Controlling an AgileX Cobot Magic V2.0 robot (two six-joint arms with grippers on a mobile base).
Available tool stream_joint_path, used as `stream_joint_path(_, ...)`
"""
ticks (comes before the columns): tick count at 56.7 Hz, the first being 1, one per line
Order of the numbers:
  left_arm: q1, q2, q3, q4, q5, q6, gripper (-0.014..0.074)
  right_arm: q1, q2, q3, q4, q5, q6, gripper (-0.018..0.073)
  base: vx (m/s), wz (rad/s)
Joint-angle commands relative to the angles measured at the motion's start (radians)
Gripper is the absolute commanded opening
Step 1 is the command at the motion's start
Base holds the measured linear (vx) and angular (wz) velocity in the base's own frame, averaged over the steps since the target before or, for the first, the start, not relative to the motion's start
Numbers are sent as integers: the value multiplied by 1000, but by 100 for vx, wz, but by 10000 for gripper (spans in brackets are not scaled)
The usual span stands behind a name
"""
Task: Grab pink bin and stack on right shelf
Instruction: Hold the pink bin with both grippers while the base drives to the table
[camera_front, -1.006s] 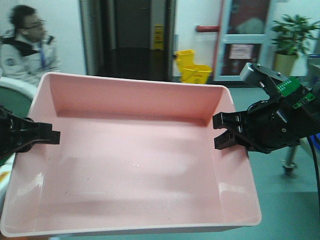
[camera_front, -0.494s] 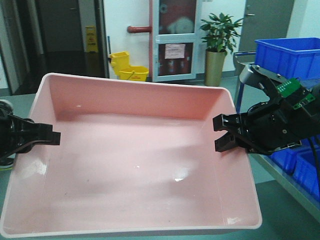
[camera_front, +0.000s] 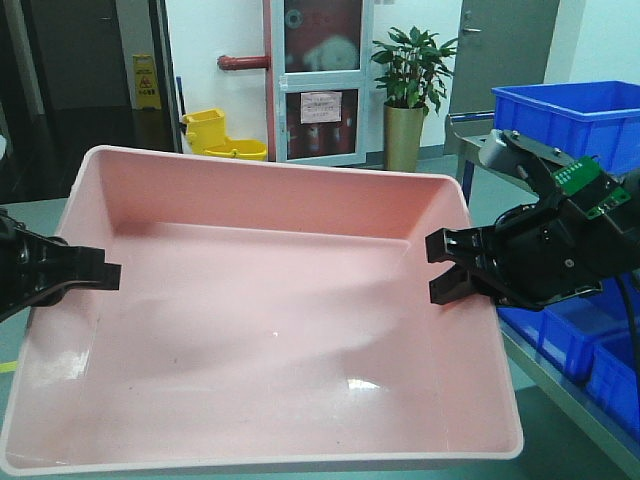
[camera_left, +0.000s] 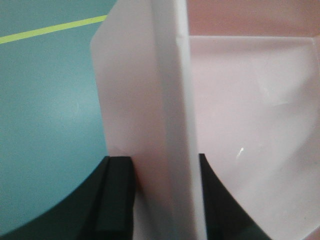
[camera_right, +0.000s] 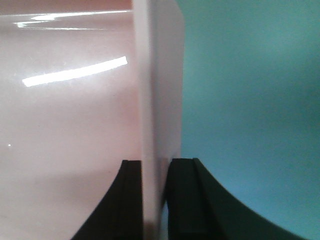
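Note:
The pink bin fills the front view, held up level between both arms above the green floor. My left gripper is shut on the bin's left wall, and my right gripper is shut on its right wall. In the left wrist view the pale wall runs upright between the two black fingers of the left gripper. The right wrist view shows the thin wall pinched tight in the right gripper. The bin is empty inside. The right shelf shows in the front view.
A big blue crate sits on a metal rack at the right, with more blue crates lower down. Behind the bin stand a potted plant, a yellow mop bucket and a glass door. A yellow line crosses the green floor.
The whole background has slid left, so the view has turned right. The seated person left the frame and the blue crates came in. Bin and both grips look unchanged.

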Motion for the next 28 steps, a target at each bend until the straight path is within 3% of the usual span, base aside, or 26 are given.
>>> stream_joint_path(1, 3, -39, -34, -9, -87, 11, -5, -21, -38, -32, -41, -82, -1, -8, 45, -1)
stream_joint_path(28, 3, -39, -34, -9, -87, 11, -5, -21, -38, -32, -41, -83, -1, -8, 47, -11)
